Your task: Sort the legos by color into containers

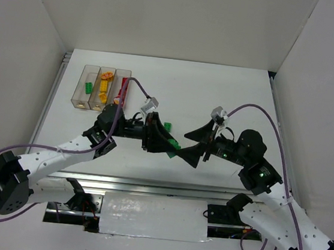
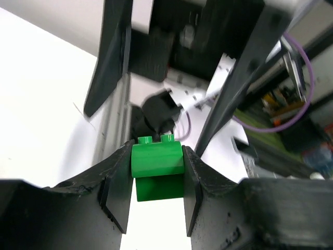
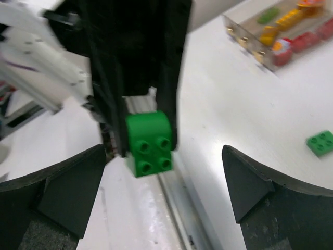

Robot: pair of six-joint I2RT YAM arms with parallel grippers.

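Note:
A green lego (image 2: 157,159) sits pinched between my left gripper's (image 2: 156,182) pads, held above the table middle (image 1: 174,145). My right gripper (image 1: 192,145) faces it with jaws spread wide and nothing between them; from the right wrist the same green lego (image 3: 148,140) hangs beyond the right gripper (image 3: 164,182). A second green lego (image 1: 168,126) lies on the table, also visible from the right wrist (image 3: 320,142). The clear containers (image 1: 81,98) stand at the far left, holding a green lego (image 1: 89,86), yellow legos (image 1: 103,87) and red legos (image 1: 123,87) in separate bins.
White walls close in the table on three sides. A metal rail (image 1: 148,186) runs along the near edge in front of the arm bases. Purple cables (image 1: 259,111) loop above both wrists.

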